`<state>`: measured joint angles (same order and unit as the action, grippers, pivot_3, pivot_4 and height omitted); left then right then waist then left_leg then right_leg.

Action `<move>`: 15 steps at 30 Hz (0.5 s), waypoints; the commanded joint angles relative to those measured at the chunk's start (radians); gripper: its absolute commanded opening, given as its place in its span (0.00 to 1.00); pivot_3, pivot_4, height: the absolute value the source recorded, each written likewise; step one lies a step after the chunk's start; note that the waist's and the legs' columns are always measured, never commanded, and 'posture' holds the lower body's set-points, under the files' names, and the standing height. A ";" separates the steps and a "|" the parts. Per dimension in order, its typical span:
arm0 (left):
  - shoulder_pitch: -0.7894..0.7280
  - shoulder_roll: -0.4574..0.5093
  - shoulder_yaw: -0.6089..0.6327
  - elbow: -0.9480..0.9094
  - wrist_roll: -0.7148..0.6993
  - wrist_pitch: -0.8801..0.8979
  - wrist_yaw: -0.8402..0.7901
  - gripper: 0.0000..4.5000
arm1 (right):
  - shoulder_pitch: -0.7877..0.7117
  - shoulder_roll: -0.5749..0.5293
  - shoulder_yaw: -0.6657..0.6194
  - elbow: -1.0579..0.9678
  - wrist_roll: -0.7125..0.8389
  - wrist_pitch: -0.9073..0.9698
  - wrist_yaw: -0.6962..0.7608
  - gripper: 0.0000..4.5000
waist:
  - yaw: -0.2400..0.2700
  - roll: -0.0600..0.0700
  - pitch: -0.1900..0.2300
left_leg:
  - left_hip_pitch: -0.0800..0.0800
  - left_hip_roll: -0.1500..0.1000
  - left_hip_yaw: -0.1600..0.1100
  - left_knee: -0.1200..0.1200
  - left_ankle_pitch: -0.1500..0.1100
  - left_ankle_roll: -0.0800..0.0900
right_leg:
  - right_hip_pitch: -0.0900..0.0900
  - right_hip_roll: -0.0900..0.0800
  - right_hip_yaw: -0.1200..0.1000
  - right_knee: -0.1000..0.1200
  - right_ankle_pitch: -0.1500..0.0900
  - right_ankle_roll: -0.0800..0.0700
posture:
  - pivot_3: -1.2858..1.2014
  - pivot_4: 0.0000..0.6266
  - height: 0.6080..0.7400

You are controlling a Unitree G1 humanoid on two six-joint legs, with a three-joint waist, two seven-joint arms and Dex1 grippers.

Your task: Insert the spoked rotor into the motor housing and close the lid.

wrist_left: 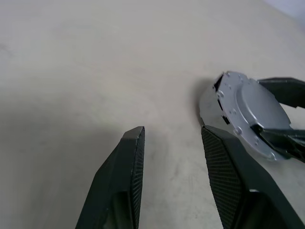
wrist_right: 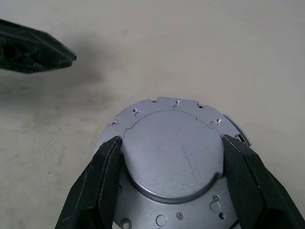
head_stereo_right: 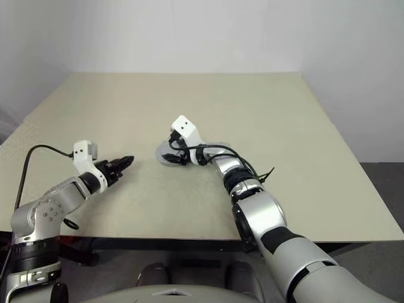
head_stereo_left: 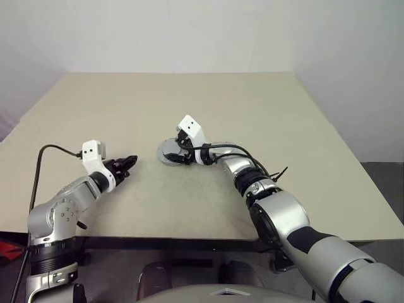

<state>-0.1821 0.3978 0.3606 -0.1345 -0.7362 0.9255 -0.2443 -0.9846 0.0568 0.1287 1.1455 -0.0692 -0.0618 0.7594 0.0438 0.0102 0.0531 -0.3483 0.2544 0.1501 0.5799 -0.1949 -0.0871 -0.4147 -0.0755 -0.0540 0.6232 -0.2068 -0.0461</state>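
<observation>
A: The surface (head_stereo_left: pixel 189 107) is wide; the motor housing (wrist_right: pixel 174 162) lies flat at frame centre, lid (wrist_right: pixel 172 155) facing up — round, no long axis.

B: Closing step, I'd judge. Right gripper (wrist_right: pixel 171 183) fingers span the lid; next, press evenly. Left gripper (wrist_left: pixel 174 179) — at centre-left — half-open, holding nothing.

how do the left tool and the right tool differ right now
The right tool has its fingers spread wide on either side of the raised round cap of the metal lid; the left tool holds nothing, its fingers only partly apart. The right tool sits at the motor housing mid-table; the left tool hovers apart from it, over bare table. Both have two black fingers.
</observation>
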 commanded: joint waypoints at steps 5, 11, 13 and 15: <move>-0.004 0.008 0.009 -0.039 0.005 -0.010 0.001 0.44 | -0.011 0.010 -0.015 -0.008 0.015 -0.035 -0.008 0.70 | 0.000 0.000 0.000 | 0.000 0.000 0.000 0.000 0.000 0.000 | 0.000 0.000 0.000 0.000 0.000 0.000 | 0.52 0.00 1.00; -0.003 0.009 0.009 -0.038 0.006 -0.011 0.000 0.44 | -0.017 0.011 -0.015 0.004 0.009 -0.024 -0.038 0.70 | 0.000 0.000 0.000 | 0.000 0.000 0.000 0.000 0.000 0.000 | 0.000 0.000 0.000 0.000 0.000 0.000 | 0.52 0.00 1.00; -0.003 0.009 0.009 -0.037 0.006 -0.011 -0.001 0.44 | -0.019 0.013 -0.013 0.010 0.006 -0.020 -0.048 0.70 | 0.000 0.000 0.000 | 0.000 0.000 0.000 0.000 0.000 0.000 | 0.000 0.000 0.000 0.000 0.000 0.000 | 0.52 0.00 1.00; -0.003 0.009 0.009 -0.037 0.007 -0.011 -0.001 0.44 | -0.017 0.014 -0.006 0.016 -0.002 -0.017 -0.053 0.70 | 0.000 0.000 0.000 | 0.000 0.000 0.000 0.000 0.000 0.000 | 0.000 0.000 0.000 0.000 0.000 0.000 | 0.52 0.00 1.00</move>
<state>-0.1821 0.3968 0.3595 -0.1345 -0.7315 0.9255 -0.2440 -0.9836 0.0646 0.1259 1.1578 -0.0684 -0.0771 0.7153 0.0433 0.0103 0.0531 -0.3481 0.2546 0.1501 0.5799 -0.1947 -0.0875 -0.4149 -0.0754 -0.0541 0.6238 -0.2068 -0.0461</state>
